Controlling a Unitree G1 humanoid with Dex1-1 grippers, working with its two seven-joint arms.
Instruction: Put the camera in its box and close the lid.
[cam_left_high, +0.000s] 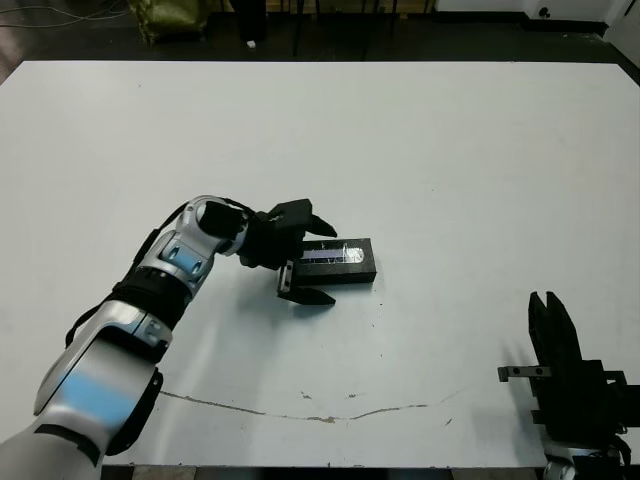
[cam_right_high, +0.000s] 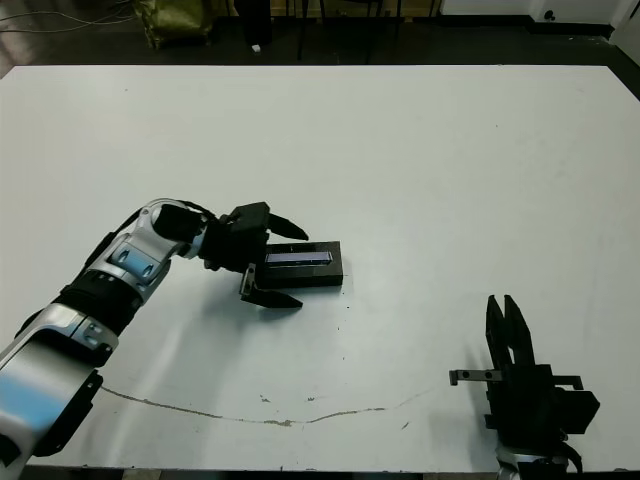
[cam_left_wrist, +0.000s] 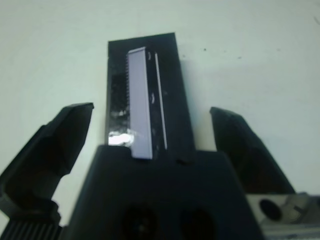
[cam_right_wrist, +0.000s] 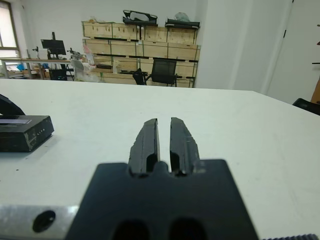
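The lid (cam_left_high: 338, 255), a black slab with a silvery-lilac stripe (cam_left_wrist: 140, 115), lies flat on the black box (cam_left_high: 350, 274) just left of the table's middle. Together they read as one closed block; no white lining shows. The camera is hidden. My left gripper (cam_left_high: 332, 265) is open and straddles the block's left end, one finger (cam_left_wrist: 65, 135) on each side, with a gap between each finger and the wall. My right gripper (cam_left_high: 548, 300) is shut and holds nothing, well to the right near the front edge; in its own view the block (cam_right_wrist: 22, 131) lies far off.
A thin dark crack or mark (cam_left_high: 310, 410) runs along the tabletop near the front edge. Beyond the table's far edge (cam_left_high: 320, 62) are dark floor and chair legs; shelves with wooden crates (cam_right_wrist: 140, 42) stand in the room.
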